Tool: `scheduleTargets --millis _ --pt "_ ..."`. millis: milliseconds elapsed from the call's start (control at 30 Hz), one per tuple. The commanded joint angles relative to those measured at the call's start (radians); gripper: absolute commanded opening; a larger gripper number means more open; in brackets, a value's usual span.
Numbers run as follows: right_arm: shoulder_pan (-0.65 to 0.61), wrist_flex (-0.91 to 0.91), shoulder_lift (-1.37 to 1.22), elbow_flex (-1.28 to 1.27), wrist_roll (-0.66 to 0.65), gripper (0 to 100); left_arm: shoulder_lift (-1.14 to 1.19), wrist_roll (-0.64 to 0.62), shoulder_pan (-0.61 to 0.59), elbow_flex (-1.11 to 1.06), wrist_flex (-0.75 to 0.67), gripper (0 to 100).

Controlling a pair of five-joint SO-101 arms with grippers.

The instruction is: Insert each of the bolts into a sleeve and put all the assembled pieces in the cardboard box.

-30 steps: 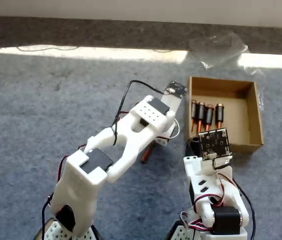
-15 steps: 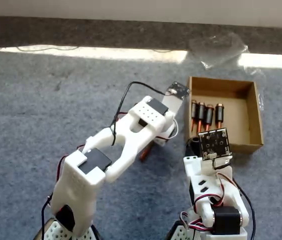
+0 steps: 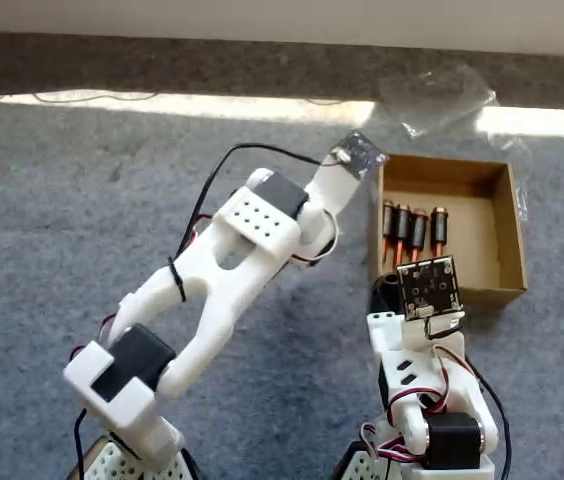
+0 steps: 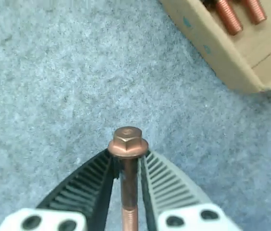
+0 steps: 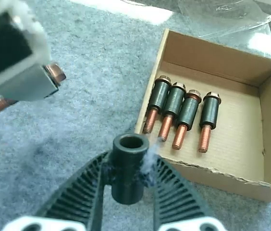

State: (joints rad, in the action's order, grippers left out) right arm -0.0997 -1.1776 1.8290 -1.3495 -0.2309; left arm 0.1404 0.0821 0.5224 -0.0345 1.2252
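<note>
Gripping copper bolt [image 4: 128,163], left jaws closed on its shank, hex head sticking out past tips, above grey table [image 3: 82,200], off 9 o'clock side of cardboard box [image 3: 442,168]. Right jaws closed on black sleeve [image 5: 127,168], upright, bore open upward, near box's 7 o'clock corner. Four assembled pieces [image 3: 412,232] lie side by side inside box, toward its 9 o'clock wall. Clear plastic bag [image 3: 434,98] at box's 12 o'clock.
</note>
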Motion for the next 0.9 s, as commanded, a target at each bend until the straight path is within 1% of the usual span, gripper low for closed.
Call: scheduleTargets --millis 0,67,200,433,500,700,867 --pt "0.004 0.036 0.007 0.007 -0.003 0.4 -0.223 0.143 -0.016 -0.056 0.008 0" --pt "-0.018 0.036 0.007 0.007 -0.003 0.4 -0.305 0.172 -0.036 -0.107 0.005 0" --pt "-0.122 0.056 0.007 0.004 -0.002 0.4 -0.461 0.173 -0.105 -0.185 0.002 0" --pt "-0.165 0.239 0.007 -0.142 -0.002 0.4 -0.704 0.173 -0.209 -0.300 0.000 0" --pt "-0.199 0.269 0.007 -0.171 -0.002 0.4 -0.763 0.173 -0.231 -0.320 0.000 0" --pt "-0.357 0.297 0.005 -0.200 -0.002 0.4 -0.911 0.173 -0.275 -0.378 -0.003 0" --pt "-0.421 0.392 0.005 -0.202 -0.002 0.4 -0.995 0.173 -0.295 -0.456 -0.075 0"
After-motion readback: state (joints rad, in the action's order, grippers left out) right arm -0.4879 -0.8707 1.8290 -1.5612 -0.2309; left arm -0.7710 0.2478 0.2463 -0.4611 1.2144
